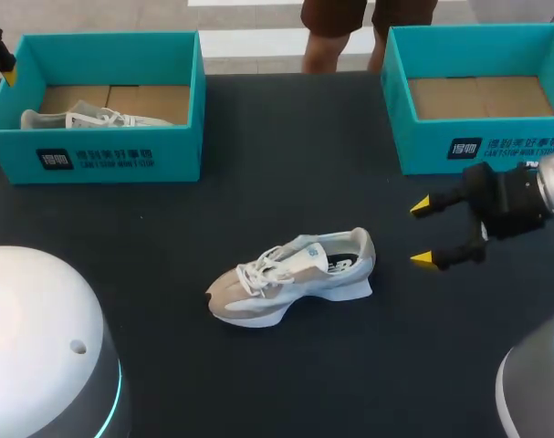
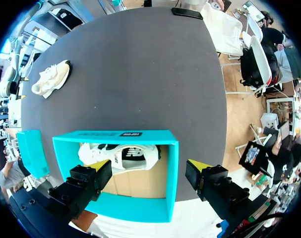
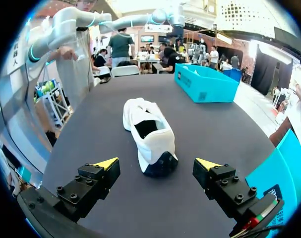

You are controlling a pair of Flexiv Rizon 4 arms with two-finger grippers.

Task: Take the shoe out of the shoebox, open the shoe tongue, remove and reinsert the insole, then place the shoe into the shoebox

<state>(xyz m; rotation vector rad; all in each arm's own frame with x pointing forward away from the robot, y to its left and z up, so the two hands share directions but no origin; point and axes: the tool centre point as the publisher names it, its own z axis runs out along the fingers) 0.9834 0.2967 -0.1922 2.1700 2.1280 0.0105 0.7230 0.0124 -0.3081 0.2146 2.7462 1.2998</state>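
White shoe (image 1: 290, 278) (upright), right gripper (image 1: 423, 234) agape beside it

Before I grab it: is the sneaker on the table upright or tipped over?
Upright: the sneaker rests on its sole, opening facing up.

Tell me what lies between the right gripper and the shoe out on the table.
Nothing: only bare black table separates the open right gripper from the heel of the shoe, as the head view shows.

Dark matte bench (image 1: 286, 164). One teal box (image 1: 176, 146) at left rear, containing a pale sneaker (image 1: 76, 119) on cardboard (image 1: 149, 100).
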